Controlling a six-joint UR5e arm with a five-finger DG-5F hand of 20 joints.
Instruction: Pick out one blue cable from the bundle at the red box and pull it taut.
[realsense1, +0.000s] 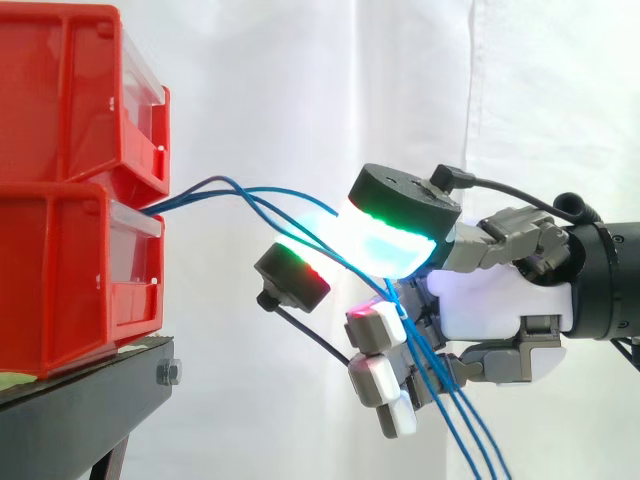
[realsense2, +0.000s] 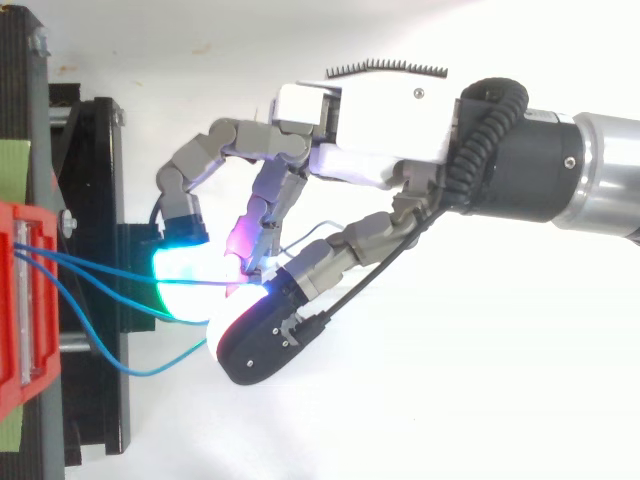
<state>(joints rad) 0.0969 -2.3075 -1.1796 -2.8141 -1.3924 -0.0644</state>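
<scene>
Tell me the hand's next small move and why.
Probably ease the hand away from the red box, rightward in the side view. Its curled fingers close round the blue cables, which curve slack between box and hand, one sagging in a loop in the top view. A short pull would likely take up that slack and show which cable is truly gripped.
</scene>
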